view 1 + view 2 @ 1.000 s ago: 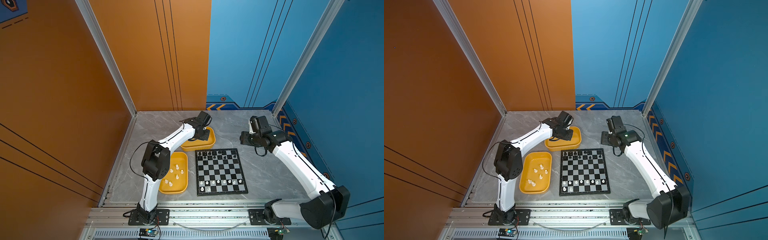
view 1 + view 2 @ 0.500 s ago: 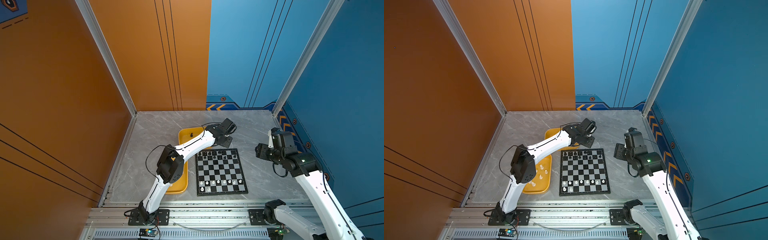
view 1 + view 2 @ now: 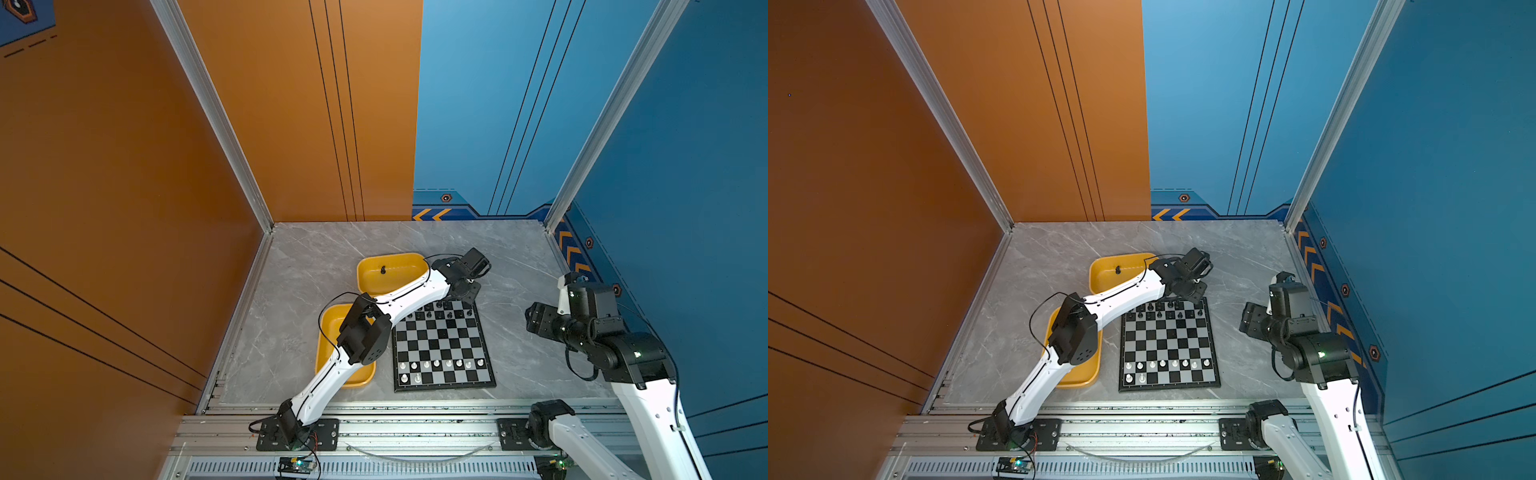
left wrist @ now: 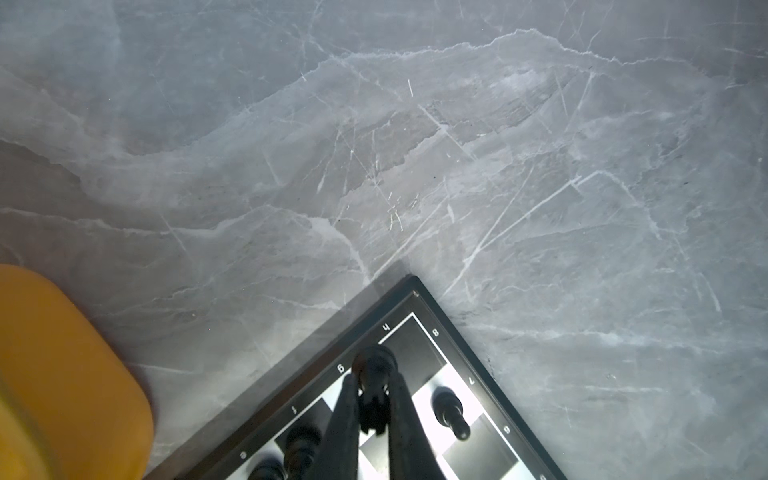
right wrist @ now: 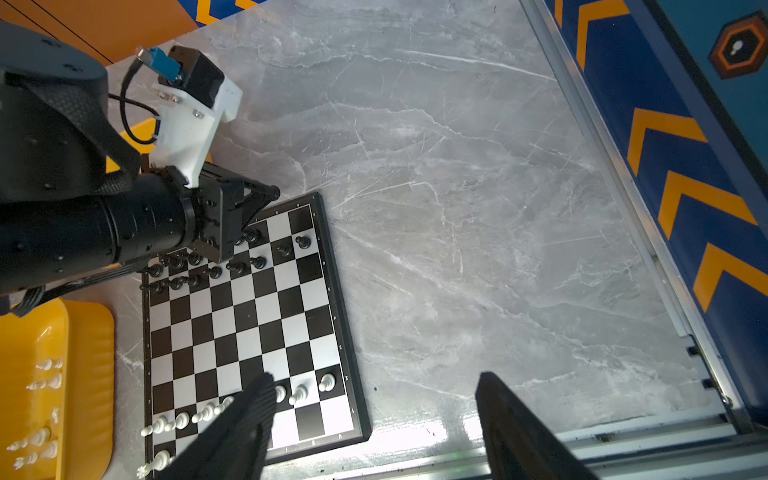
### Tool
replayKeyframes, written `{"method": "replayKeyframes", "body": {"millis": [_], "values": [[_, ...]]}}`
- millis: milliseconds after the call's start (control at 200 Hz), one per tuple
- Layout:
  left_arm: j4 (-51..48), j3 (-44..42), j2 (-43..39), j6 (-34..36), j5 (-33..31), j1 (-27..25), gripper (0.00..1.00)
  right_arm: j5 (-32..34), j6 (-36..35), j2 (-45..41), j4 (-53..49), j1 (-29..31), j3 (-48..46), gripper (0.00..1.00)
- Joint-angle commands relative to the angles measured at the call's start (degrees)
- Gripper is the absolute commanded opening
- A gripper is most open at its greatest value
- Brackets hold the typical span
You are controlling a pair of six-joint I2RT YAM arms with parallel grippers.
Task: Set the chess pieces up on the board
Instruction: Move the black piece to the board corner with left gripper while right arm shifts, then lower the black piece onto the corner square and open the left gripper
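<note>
Looking at a grey table (image 3: 316, 266) with the board (image 3: 440, 349) near its front edge. Got a yellow near tray (image 3: 362, 374) beside its left edge, a far tray (image 3: 403, 266) past the far left corner. Seeing the right gripper (image 5: 374, 377) spread wide, empty, off the board's right side; the left gripper (image 4: 375, 382) pinched on a black piece (image 4: 374, 360) over the far right corner. Plus black pieces (image 5: 258, 262) on the far rows, white pieces (image 3: 436, 364) on the near rows, white spares (image 5: 49, 365) in the near tray.

Robot lab cell: orange panels (image 3: 124, 166), blue panels (image 3: 478, 104), aluminium frame (image 3: 415, 430).
</note>
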Motion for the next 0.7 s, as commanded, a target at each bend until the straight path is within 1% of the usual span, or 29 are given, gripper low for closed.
{"method": "replayKeyframes", "body": {"millis": [0, 290, 691], "values": [[-1.57, 1.65, 1.12, 0.05, 0.24, -0.38, 0.12, -0.29, -0.77, -0.83, -2.89, -0.79, -0.35, 0.80], [-1.64, -0.81, 0.68, -0.65, 1.74, -1.04, 0.12, -1.11, -1.20, 0.15, -2.73, -1.84, -1.06, 0.82], [-2.16, -1.65, 2.18, -1.09, 2.14, -1.91, 0.12, -2.81, -2.07, -0.12, -2.55, -3.74, -2.10, 0.82]]}}
